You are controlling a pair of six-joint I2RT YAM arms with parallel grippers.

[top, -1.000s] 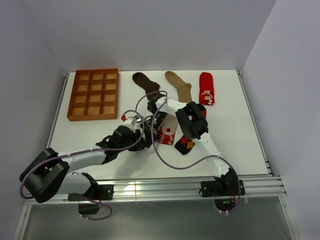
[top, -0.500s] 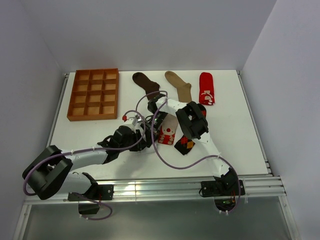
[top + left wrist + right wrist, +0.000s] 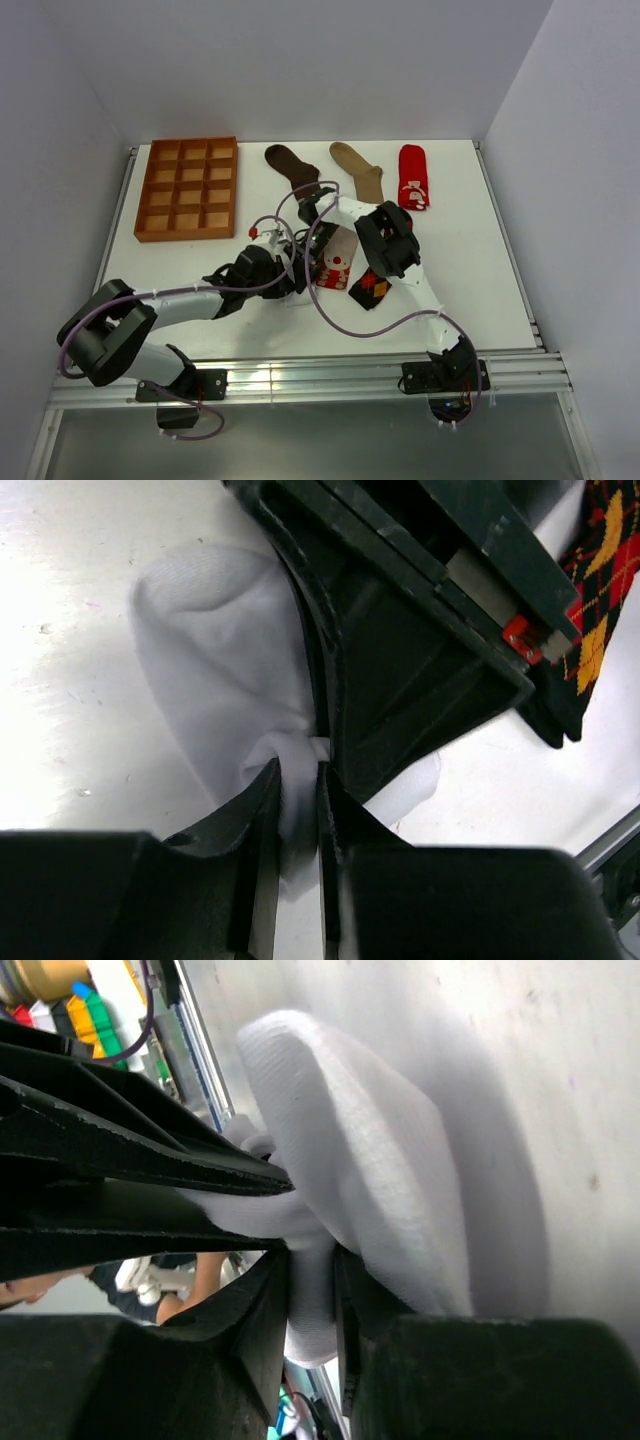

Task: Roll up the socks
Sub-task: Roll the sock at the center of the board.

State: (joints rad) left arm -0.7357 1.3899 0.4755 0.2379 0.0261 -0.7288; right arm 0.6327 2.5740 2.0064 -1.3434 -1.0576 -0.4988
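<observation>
Left wrist cam shows the left claw [image 3: 299, 772] nearly closed, pinching a fold of the white sock [image 3: 215, 660], which lies bunched on the counter [image 3: 60, 710]. The right claw [image 3: 312, 1260] has the same sock nipped too, jaws almost together. The argyle sock [image 3: 590, 590] is close by.
</observation>
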